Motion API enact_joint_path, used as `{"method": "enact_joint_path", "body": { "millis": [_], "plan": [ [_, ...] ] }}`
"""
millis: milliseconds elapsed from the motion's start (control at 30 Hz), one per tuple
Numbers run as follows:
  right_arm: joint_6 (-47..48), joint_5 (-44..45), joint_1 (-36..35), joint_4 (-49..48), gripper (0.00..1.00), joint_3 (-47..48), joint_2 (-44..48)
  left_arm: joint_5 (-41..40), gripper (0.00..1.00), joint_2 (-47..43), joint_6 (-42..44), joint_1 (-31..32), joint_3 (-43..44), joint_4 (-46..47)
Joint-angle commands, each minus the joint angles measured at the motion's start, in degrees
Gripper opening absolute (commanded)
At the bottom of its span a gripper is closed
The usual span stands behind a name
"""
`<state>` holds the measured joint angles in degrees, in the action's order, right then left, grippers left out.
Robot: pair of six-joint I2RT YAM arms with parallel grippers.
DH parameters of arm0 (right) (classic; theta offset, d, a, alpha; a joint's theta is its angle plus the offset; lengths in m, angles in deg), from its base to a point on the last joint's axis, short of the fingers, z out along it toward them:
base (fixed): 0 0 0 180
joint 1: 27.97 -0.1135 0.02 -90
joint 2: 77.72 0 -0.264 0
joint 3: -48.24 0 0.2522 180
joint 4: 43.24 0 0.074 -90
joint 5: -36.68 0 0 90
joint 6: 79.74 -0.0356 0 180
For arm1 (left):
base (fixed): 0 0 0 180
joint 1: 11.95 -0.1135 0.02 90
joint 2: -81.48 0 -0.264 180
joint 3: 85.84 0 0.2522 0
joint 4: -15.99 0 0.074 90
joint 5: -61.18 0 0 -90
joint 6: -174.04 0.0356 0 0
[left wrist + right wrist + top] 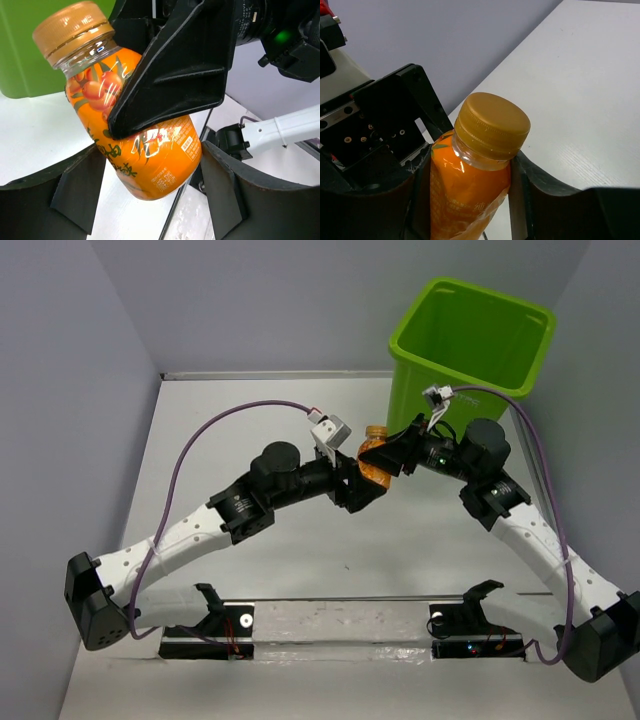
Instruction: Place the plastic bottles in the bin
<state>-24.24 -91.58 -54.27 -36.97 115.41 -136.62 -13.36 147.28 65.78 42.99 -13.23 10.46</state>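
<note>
An orange bottle [374, 456] with a gold cap is held off the bench [300, 560], tilted, just in front of the green bin [420, 390] and outside it. The right jaws pinch it below the neck, with one black finger lying across the label. The left jaws are spread around its base, close on both sides. Whether they press it I cannot tell.

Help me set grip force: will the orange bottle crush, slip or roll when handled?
The orange bottle shows no denting where the right gripper clamps it, so probably fairly stiff. Its glossy sleeve throws glare, so it may slip. The round body would likely roll if laid down.
</note>
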Motion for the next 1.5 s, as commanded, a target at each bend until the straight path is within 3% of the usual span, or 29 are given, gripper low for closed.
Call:
{"method": "enact_joint_path", "body": {
  "millis": [0, 133, 167, 367, 467, 600, 667, 833, 900, 933, 967, 1000, 1033, 1167, 1300, 1400, 1433, 1467],
  "plan": [
    [-3.2, 4.22, -0.59, -4.56, 0.2, 1.25, 1.41, -3.76, 0.67, -2.77, 0.07, 0.61, -1.71, 4.08],
    [-1.54, 8.72, -0.59, -4.47, 0.16, 3.1, 1.07, -7.63, 0.97, -5.76, -0.2, 0.61, -3.82, 2.85],
    [-0.75, 9.95, -0.59, -4.12, 0.15, 4.59, 0.45, -8.86, 0.99, -6.47, -0.11, 0.61, -4.53, 2.32],
    [9.0, 22.24, -0.59, 0.01, 0.14, 15.06, -4.12, -19.23, 0.99, -12.09, 3.05, 0.61, -3.48, -7.25],
    [15.94, 30.24, 1.16, 3.17, 0.14, 26.09, -7.1, -25.55, 0.99, -15.43, 4.11, 0.61, -2.86, -11.82],
    [30.58, 45.78, 2.75, 9.93, 0.14, 37.18, -14.11, -37.14, 0.99, -20.09, 3.49, 0.61, -5.4, -13.94],
    [36.84, 57.03, 5.11, 11.0, 0.14, 42.73, -18.51, -39.8, 0.99, -22.99, 3.76, 0.61, -8.48, -12.72],
    [37.67, 59.62, 12.06, 11.97, 0.15, 46.61, -24.94, -38.32, 0.99, -26.33, 5.34, 0.61, -9.63, -11.83],
    [37.84, 60.67, 13.2, 11.88, 0.27, 46.7, -26.35, -39.19, 0.99, -26.69, 5.87, 0.61, -9.63, -12.44],
    [37.84, 61.89, 13.82, 11.88, 0.58, 46.96, -27.49, -39.46, 0.99, -26.95, 6.22, 0.7, -9.98, -12.8],
    [37.67, 62.34, 13.82, 12.14, 0.79, 47.4, -28.02, -39.72, 0.99, -26.95, 6.31, 0.61, -10.07, -12.97],
    [37.67, 62.6, 13.82, 12.75, 0.92, 48.19, -28.2, -39.72, 0.99, -26.95, 6.22, 0.7, -10.07, -13.15],
    [36.62, 62.08, 13.82, 14.67, 0.99, 49.24, -28.47, -39.63, 0.99, -26.69, 6.31, 0.61, -10.16, -13.33],
    [32.59, 56.38, 13.82, 19.68, 1.0, 54.43, -27.42, -39.9, 0.99, -25.99, 6.48, 0.61, -9.54, -14.12],
    [28.09, 48.47, 13.82, 20.93, 1.0, 53.39, -19.45, -40.34, 0.99, -26.51, 6.66, 0.61, -9.72, -14.21],
    [20.74, 38.46, 13.82, 21.11, 1.0, 46.37, -10.41, -39.64, 0.99, -27.65, 6.48, 0.61, -9.89, -13.59],
    [19.05, 30.43, 13.82, 20.67, 1.0, 43.48, -7.75, -39.55, 0.99, -28.53, 6.57, 0.61, -9.98, -13.16],
    [17.21, 26.7, 13.82, 19.19, 1.0, 36.66, -5.03, -39.28, 0.99, -29.06, 6.66, 0.61, -10.07, -12.8]
  ]
}}
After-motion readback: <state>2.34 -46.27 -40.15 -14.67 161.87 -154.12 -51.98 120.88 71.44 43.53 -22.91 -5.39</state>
